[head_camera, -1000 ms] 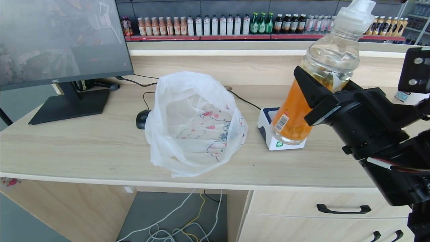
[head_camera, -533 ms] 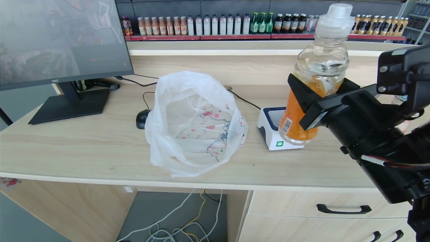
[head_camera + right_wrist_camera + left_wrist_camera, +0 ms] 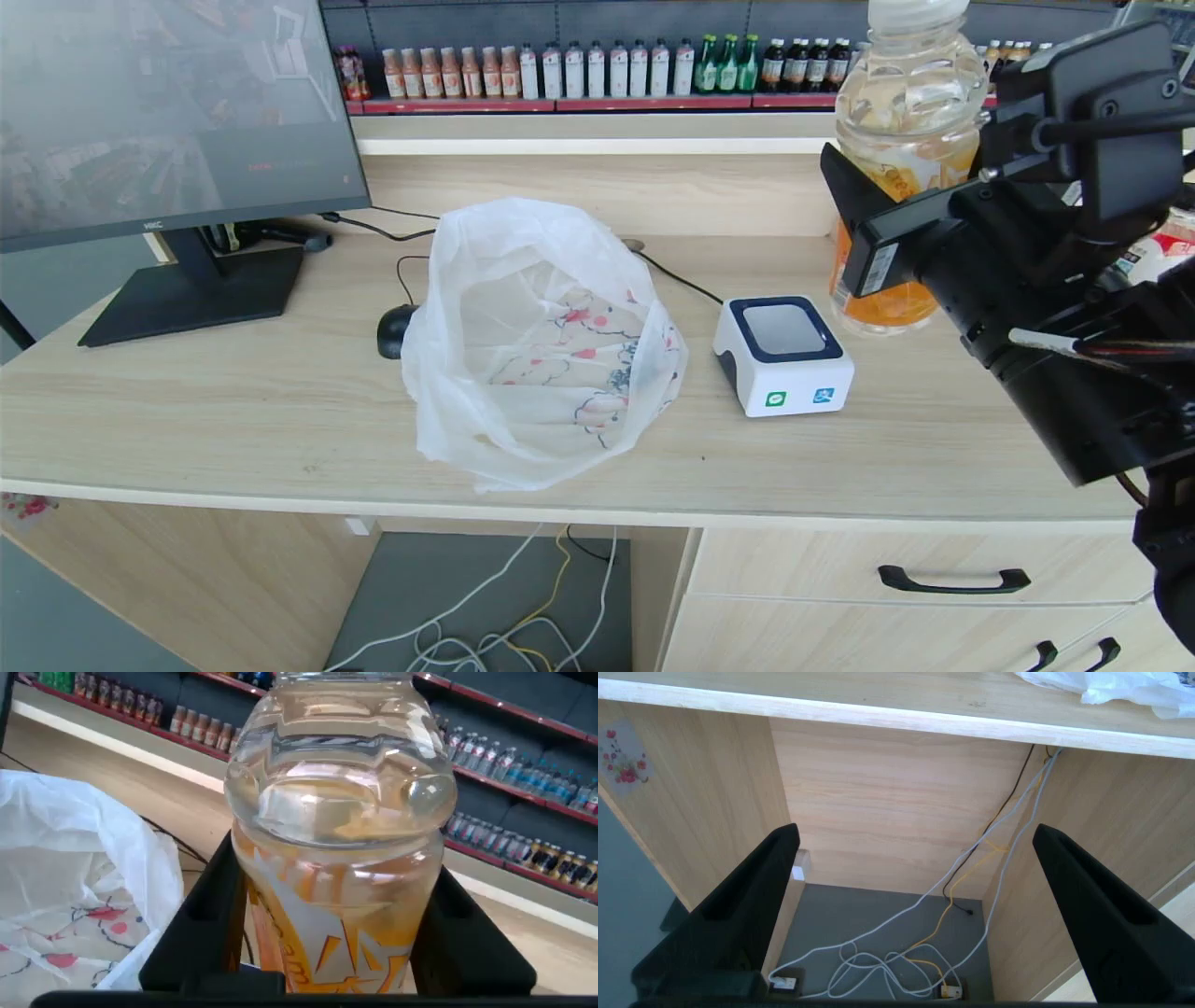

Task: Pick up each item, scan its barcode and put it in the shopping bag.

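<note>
My right gripper (image 3: 910, 219) is shut on an orange drink bottle (image 3: 901, 159) and holds it upright in the air, up and to the right of the white barcode scanner (image 3: 782, 355) on the counter. The bottle's top runs out of the head view. In the right wrist view the bottle (image 3: 341, 859) sits between the black fingers (image 3: 201, 924). The white plastic shopping bag (image 3: 541, 336) stands open at the counter's middle, left of the scanner, and the bag (image 3: 75, 887) lies left of the bottle. My left gripper (image 3: 915, 915) hangs open below the counter's front edge, above the floor cables.
A monitor (image 3: 168, 112) on a black stand fills the back left of the wooden counter (image 3: 233, 411). A black mouse (image 3: 394, 329) lies just left of the bag. Shelves of bottles (image 3: 597, 70) line the far wall. Drawers (image 3: 952, 579) sit under the counter at right.
My right gripper has lifted the bottle up and to the right, off the scanner, and turned it from tilted to upright. The scanner's top is uncovered now.
</note>
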Tool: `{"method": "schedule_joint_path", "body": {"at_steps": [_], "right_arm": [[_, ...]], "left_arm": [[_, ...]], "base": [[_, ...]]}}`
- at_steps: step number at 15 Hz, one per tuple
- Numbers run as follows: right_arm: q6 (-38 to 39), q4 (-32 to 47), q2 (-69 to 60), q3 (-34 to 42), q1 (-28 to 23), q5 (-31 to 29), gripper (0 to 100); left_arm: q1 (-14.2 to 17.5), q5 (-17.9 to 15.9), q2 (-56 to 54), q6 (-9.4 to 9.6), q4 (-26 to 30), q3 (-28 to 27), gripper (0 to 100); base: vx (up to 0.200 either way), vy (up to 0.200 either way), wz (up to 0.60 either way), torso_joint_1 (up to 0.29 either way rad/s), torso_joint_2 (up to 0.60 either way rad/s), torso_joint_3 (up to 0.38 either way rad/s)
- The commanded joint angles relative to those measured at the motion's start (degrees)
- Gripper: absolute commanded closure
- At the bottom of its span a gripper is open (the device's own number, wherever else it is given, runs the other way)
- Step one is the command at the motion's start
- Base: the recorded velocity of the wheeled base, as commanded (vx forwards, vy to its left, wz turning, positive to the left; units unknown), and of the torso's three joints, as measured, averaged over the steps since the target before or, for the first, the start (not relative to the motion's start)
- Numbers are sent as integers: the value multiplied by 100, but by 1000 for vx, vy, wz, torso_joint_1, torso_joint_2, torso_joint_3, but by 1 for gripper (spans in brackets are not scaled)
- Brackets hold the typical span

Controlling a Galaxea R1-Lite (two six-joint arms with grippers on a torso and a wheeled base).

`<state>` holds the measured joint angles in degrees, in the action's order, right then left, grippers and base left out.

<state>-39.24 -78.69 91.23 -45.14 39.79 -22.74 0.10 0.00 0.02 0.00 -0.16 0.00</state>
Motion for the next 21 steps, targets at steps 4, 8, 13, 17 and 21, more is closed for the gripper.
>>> {"method": "schedule_joint_path", "body": {"at_steps": [4, 8, 13, 17, 21], "right_arm": [[-453, -6, 184, -241, -59, 331, 100], [-620, -15, 290, -118, -463, 1579, 100], [-796, -15, 430, -56, -876, 3205, 100], [-954, -24, 562, -56, -1131, 3759, 100], [-1165, -199, 975, -162, -1237, 4163, 100]], "left_arm": [[-1, 0, -2, -9, -2, 0, 0], [-1, 0, -2, 0, -2, 0, 0], [-1, 0, -2, 0, -2, 0, 0], [-1, 0, -2, 0, -2, 0, 0], [-1, 0, -2, 0, -2, 0, 0]], "base": [[0, 0, 0, 0, 0, 0], [0, 0, 0, 0, 0, 0], [0, 0, 0, 0, 0, 0], [0, 0, 0, 0, 0, 0], [0, 0, 0, 0, 0, 0]]}}
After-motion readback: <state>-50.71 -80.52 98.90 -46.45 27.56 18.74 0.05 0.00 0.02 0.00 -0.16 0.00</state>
